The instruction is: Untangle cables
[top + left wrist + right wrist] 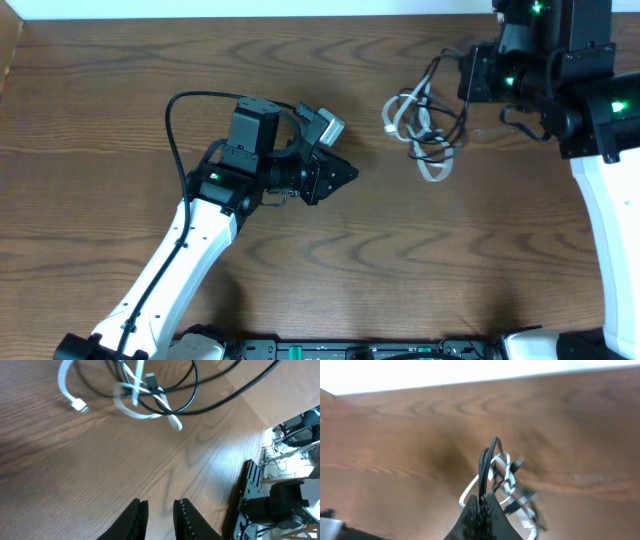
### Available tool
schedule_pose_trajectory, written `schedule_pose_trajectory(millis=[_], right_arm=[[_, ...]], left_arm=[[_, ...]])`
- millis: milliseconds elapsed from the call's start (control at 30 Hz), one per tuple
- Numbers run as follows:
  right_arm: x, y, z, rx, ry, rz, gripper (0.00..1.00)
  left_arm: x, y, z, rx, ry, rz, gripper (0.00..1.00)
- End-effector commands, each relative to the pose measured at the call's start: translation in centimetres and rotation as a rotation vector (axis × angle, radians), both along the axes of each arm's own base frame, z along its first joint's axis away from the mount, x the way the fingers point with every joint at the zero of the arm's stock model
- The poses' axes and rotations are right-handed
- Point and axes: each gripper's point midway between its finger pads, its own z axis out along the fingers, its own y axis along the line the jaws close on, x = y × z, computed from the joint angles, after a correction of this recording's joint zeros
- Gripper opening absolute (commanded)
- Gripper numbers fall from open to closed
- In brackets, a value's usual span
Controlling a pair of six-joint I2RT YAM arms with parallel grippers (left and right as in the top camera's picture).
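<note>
Under everything: a table [100,150] of dark brown wood grain, matte, filling nearly the whole overhead view.
Far edge: a plain white band [250,8] runs along it; wall or floor, I cannot tell which.
Near edge: a black rail [360,350] carries the arm bases. In the left wrist view, dark stands and loose wiring lie past the table's side, too cluttered to name.
Left arm [190,250]: white link rising from the near edge to a black wrist, angled toward the middle of the table.
Right arm [600,200]: white link along the right side, black joints with green lights at the far right corner, cut off by the frame.
Left gripper [160,515]: jaws narrow with a slim gap, nothing between them, aimed at the cables from well apart.
Right gripper [481,502]: clamped on black strands that arch up out of its fingers.
Cables [425,125]: black and white loops bunched over the far right part of the table, between the two grippers and just beside the right one.
White plug [78,406]: a small end at the tip of one white loop, hanging above the wood.
Hard to tell: how the strands cross; the right wrist view blurs them, and the wrist body hides the right fingertips from overhead.
</note>
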Motion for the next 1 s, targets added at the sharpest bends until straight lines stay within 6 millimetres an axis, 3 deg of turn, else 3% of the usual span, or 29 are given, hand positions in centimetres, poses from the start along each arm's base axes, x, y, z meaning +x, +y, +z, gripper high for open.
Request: schedule_pose_trajectory(millis=[0, 67, 133, 167, 200, 233, 267, 300, 333, 467, 667, 800, 967], right_arm=[[0.3, -1.7, -5.8, -0.139, 0.184, -0.048, 0.01], [0.1, -4.7, -10.2, -0.284, 0.347, -0.231, 0.01], [0.3, -3.7, -11.5, -0.284, 0.382, -0.198, 0.01], [0.6, -1.6, -11.7, -0.238, 0.372, -0.082, 0.01], [0.8, 1.9, -11.0, -0.145, 0.327, 0.128, 0.01], [0.4, 5.1, -9.9, -0.045, 0.271, 0.32, 0.01], [-0.8, 8.8, -7.4, 0.1, 0.177, 0.561, 0.01], [-1.5, 10.6, -5.4, 0.193, 0.114, 0.675, 0.01], [-1.1, 11.0, -3.6, 0.255, 0.087, 0.653, 0.01], [1.3, 7.8, -3.3, 0.118, 0.088, 0.419, 0.01], [2.8, 1.6, -4.2, -0.13, 0.12, 0.095, 0.01], [3.1, 0.7, -3.5, -0.168, 0.095, 0.056, 0.01], [2.3, -1.9, -4.9, -0.288, 0.16, -0.021, 0.01]], left_arm=[[-0.2, -0.2, 0.4, -0.013, -0.013, -0.017, 0.23], [-0.2, -0.2, 0.3, -0.012, -0.01, -0.017, 0.23], [-0.3, -0.2, 0.3, -0.011, -0.008, -0.017, 0.23], [-0.3, -0.2, 0.3, -0.011, -0.007, -0.017, 0.23], [-0.3, -0.2, 0.3, -0.01, -0.007, -0.017, 0.23], [-0.3, -0.2, 0.3, -0.01, -0.007, -0.017, 0.23], [-0.2, -0.2, 0.2, -0.008, -0.007, -0.014, 0.23], [-0.2, -0.2, 0.2, -0.008, -0.007, -0.014, 0.23], [-0.3, -0.2, 0.2, -0.008, -0.006, -0.015, 0.23], [-0.4, -0.1, 0.1, -0.004, 0.002, -0.015, 0.23], [-0.5, -0.1, 0.0, 0.005, -0.019, -0.031, 0.23], [-0.5, -0.1, -0.1, 0.007, -0.016, -0.031, 0.23], [-0.4, 0.0, -0.3, 0.015, -0.015, -0.024, 0.23]])
